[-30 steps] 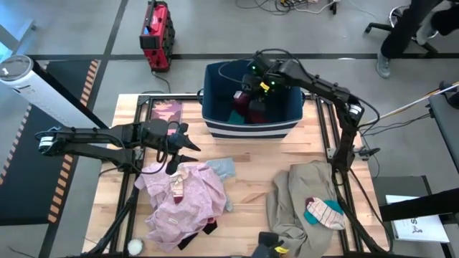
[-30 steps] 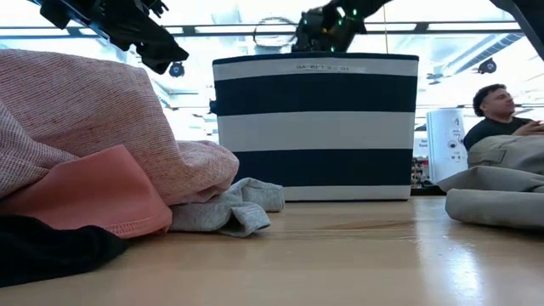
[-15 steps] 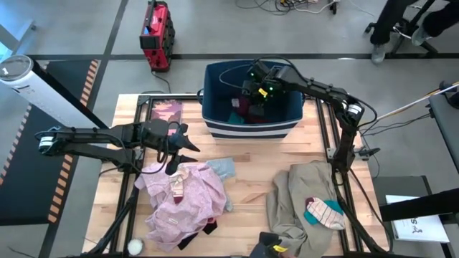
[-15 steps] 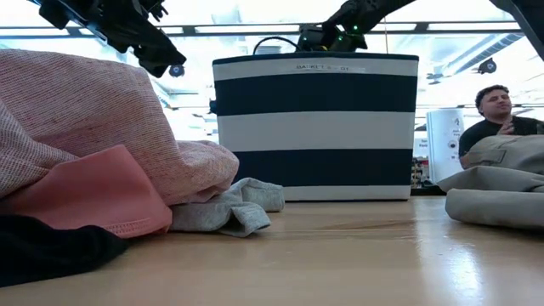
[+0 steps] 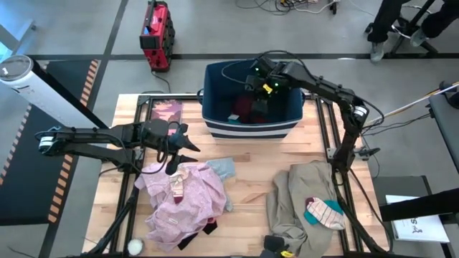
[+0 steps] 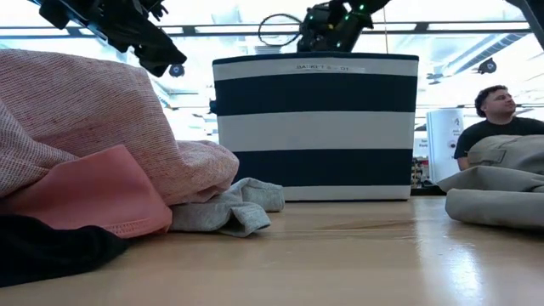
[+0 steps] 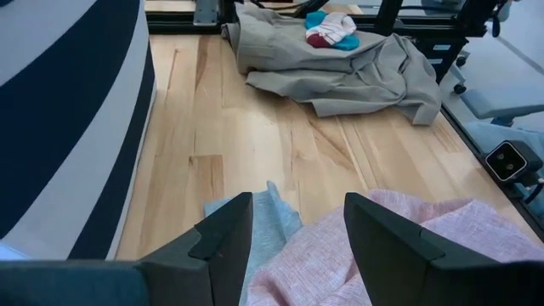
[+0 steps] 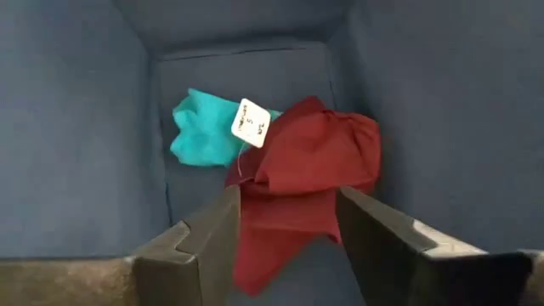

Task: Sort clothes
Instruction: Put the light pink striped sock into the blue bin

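right gripper (image 8: pixel 280 234) over navy striped bin (image 5: pixel 215 115), jaws apart, empty; we judge maroon garment (image 8: pixel 302 183) dropped beside teal piece (image 8: pixel 200 136). left gripper (image 7: pixel 293 234) unclenched above pink shirt (image 5: pixel 183 201).

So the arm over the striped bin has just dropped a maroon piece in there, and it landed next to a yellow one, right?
Not quite. The piece beside the maroon piece is teal, not yellow. The right wrist view shows both lying on the floor of the striped bin, with the right tool open above them.
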Tool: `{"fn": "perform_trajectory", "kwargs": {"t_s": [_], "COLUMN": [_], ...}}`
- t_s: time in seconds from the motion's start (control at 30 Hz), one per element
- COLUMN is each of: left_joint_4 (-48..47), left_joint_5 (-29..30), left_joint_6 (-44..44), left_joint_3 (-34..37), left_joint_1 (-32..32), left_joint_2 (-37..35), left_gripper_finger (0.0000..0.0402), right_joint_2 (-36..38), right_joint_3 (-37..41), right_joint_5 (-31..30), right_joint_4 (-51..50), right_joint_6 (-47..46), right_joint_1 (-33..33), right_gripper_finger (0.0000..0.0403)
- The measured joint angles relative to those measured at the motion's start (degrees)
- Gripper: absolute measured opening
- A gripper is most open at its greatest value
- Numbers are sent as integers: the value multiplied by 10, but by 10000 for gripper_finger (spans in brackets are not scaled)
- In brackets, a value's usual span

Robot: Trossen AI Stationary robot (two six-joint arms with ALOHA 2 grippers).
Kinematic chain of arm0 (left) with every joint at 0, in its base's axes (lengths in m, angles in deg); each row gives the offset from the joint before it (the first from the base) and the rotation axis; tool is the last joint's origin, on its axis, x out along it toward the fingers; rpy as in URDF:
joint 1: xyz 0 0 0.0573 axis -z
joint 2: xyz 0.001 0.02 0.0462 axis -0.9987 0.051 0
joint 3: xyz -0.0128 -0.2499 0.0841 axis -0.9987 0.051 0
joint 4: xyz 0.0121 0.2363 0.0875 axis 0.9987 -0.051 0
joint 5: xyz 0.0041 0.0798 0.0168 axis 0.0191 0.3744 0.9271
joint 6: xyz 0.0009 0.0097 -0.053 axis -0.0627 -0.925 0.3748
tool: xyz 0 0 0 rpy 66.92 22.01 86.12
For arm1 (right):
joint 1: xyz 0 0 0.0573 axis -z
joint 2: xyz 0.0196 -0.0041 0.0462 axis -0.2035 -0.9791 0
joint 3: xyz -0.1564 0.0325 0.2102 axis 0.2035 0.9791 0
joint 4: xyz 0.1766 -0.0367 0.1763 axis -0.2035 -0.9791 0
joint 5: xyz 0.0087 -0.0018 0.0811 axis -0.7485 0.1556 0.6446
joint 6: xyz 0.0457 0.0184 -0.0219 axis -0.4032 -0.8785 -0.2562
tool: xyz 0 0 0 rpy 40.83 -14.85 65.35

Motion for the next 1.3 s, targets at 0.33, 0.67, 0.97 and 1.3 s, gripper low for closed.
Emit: {"fn": "perform_trajectory", "kwargs": {"t_s": [0.33,0.67,0.97,1.3], "left_joint_4": [3,4,16,39], "left_joint_5": [0,0,0,0], "left_joint_6": [0,1,1,1], "left_joint_3": [0,0,0,0], "left_joint_1": [0,0,0,0], "left_joint_2": [0,0,0,0], "left_gripper_finger": [176,176,176,176], "right_joint_2": [100,201,295,400], "right_joint_3": [-2,30,136,306], "right_joint_5": [0,6,60,60], "right_joint_4": [4,4,86,243], "right_joint_6": [-6,-14,-29,-52], "right_joint_1": [-5,-25,-50,-93], "right_gripper_finger": [177,249,271,237]}}
